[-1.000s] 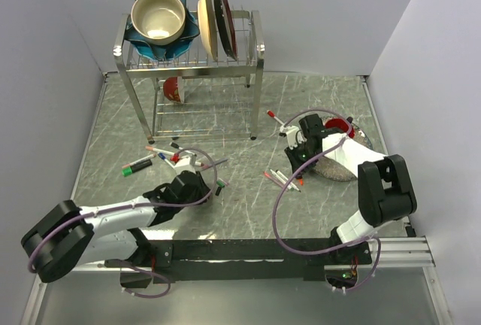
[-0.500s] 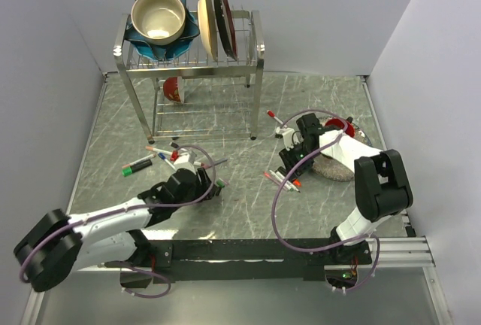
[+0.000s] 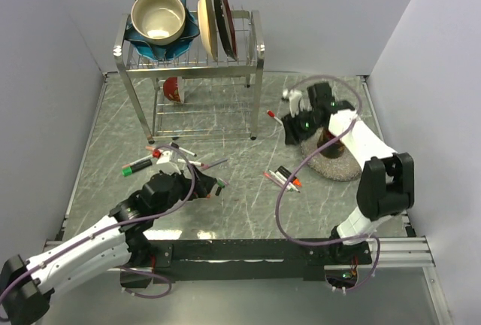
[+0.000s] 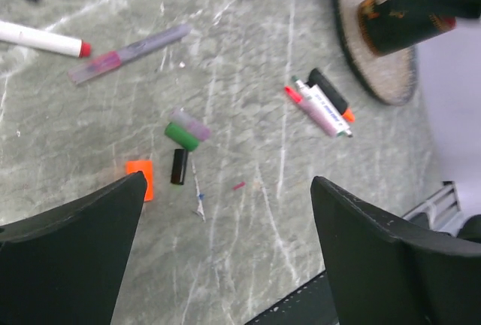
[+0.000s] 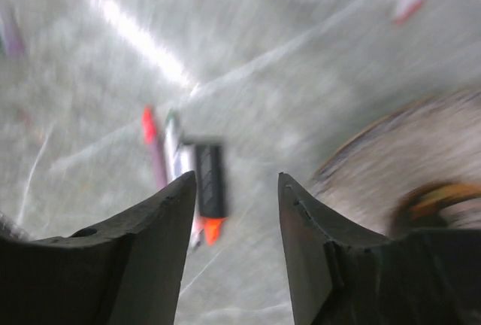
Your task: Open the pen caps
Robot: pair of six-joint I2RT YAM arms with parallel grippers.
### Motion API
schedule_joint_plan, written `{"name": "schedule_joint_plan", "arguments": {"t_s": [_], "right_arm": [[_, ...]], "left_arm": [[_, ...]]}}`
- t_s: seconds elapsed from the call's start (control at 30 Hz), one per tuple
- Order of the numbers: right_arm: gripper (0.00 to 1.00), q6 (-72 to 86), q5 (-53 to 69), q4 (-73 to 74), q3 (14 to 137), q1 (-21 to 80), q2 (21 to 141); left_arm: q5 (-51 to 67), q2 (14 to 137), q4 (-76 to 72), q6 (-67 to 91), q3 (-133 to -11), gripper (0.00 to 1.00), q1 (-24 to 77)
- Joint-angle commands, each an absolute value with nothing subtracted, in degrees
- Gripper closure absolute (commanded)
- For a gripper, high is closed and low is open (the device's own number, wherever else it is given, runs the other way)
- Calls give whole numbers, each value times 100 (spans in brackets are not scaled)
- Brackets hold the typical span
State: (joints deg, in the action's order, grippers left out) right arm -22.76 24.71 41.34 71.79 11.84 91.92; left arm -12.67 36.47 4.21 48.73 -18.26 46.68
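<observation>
**Both grippers open, nothing held**

My left gripper [image 4: 225, 183] hangs with its jaws spread wide and empty. Under it lie green, black and orange plastic pen caps [image 4: 182, 135]. My right gripper [image 5: 237, 182] is parted and empty too. A cluster of slim white-barrelled marker pens [image 5: 180, 167] lies near the round woven mat [image 3: 338, 168]. The grey-green marbled tabletop [image 3: 240, 208] runs open to its near edge. Pale walls [image 3: 45, 54] close three sides, with a steel dish rack [image 3: 137, 103] at the back.
</observation>
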Motion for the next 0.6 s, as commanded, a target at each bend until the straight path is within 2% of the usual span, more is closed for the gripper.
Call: {"name": "schedule_joint_plan", "arguments": {"t_s": [0.0,0.23,0.57], "right_arm": [[43,-1987,2320,4113,8470,1134,10017],[38,-1617,1723,4517,10273,1142,11836],[39,-1600,1169,4834,11680,1151,13130]], "left_arm": [[-1230,3078,694,4781,-1723,2,4641],[-1319,2540,958,4878,-1582,1,4632],[-1433,2557,923,4808,-1608,1,4632]]}}
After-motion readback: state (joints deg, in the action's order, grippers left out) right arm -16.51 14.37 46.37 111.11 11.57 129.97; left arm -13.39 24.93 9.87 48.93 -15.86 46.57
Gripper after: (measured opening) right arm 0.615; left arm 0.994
